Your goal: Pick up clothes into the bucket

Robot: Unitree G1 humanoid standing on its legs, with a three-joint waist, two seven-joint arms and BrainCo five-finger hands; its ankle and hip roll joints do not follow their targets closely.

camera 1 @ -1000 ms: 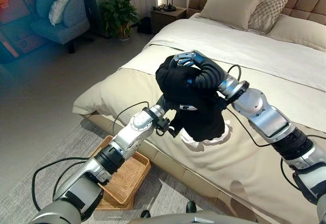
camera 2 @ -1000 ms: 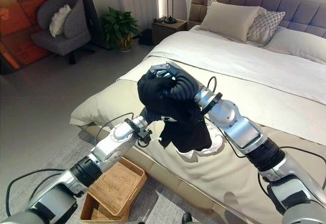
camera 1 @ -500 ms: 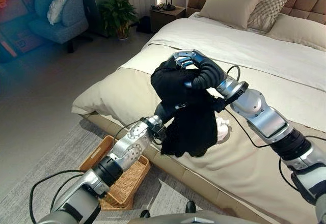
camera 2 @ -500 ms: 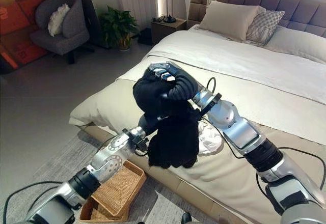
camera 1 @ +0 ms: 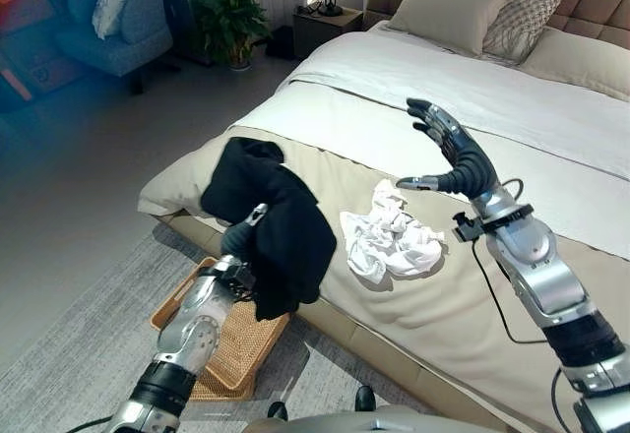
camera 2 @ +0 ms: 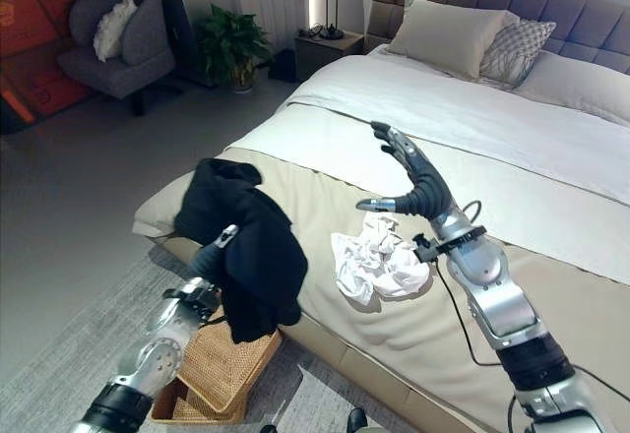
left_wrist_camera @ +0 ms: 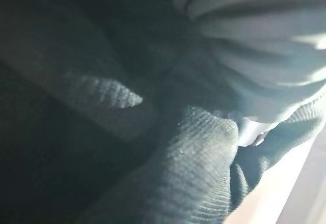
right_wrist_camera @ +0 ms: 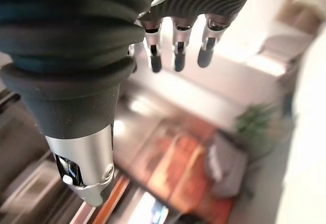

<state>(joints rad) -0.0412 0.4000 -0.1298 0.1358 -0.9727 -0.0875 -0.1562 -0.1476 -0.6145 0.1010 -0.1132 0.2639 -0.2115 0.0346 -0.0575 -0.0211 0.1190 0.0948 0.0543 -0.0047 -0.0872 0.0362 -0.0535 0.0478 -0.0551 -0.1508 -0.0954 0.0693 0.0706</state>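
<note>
A black garment (camera 1: 281,231) hangs draped over my left hand (camera 1: 239,241) at the bed's near edge, its lower end dangling above the woven basket (camera 1: 231,349) on the floor. One finger pokes out of the cloth; the rest are hidden. In the left wrist view the black garment (left_wrist_camera: 193,173) lies right against the camera. My right hand (camera 1: 458,157) is raised over the bed, open, fingers (right_wrist_camera: 175,51) straight and holding nothing. A crumpled white garment (camera 1: 389,241) lies on the beige bedspread between the two hands.
The bed (camera 1: 492,305) fills the right side, with pillows (camera 1: 448,10) at its head. A grey rug (camera 1: 69,394) lies under the basket. An armchair (camera 1: 123,25), a potted plant (camera 1: 228,25) and a nightstand (camera 1: 325,30) stand at the back left.
My right hand has let go of the black garment and moved open to the right. My left hand has carried the garment left and down to the bed's near edge.
</note>
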